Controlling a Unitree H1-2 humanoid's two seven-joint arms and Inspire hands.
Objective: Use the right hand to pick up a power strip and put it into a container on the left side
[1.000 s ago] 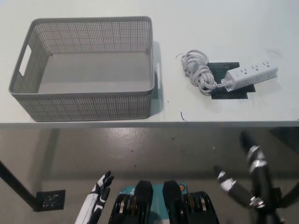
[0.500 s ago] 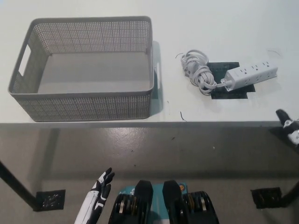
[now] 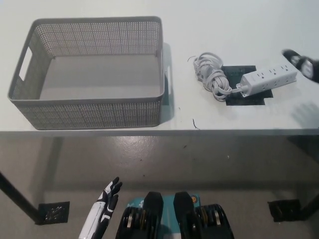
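Entering at the far right edge, the right robot hand [image 3: 302, 63] sits above the tabletop [image 3: 239, 25], just beside the right end of the power strip [image 3: 268, 78]; most of it is out of frame, so whether it is spread or closed cannot be told. The white power strip lies on a black patch [image 3: 249, 94], its cord [image 3: 212, 76] bundled to the left. The grey container [image 3: 89, 72] stands further left. The left robot hand [image 3: 105, 206] rests at lower left, below table level, fingers loosely spread.

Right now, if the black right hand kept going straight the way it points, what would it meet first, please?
What it would meet first can't be told for sure: the right hand points left from the picture's edge, just past the strip's far end. It is well above the table.
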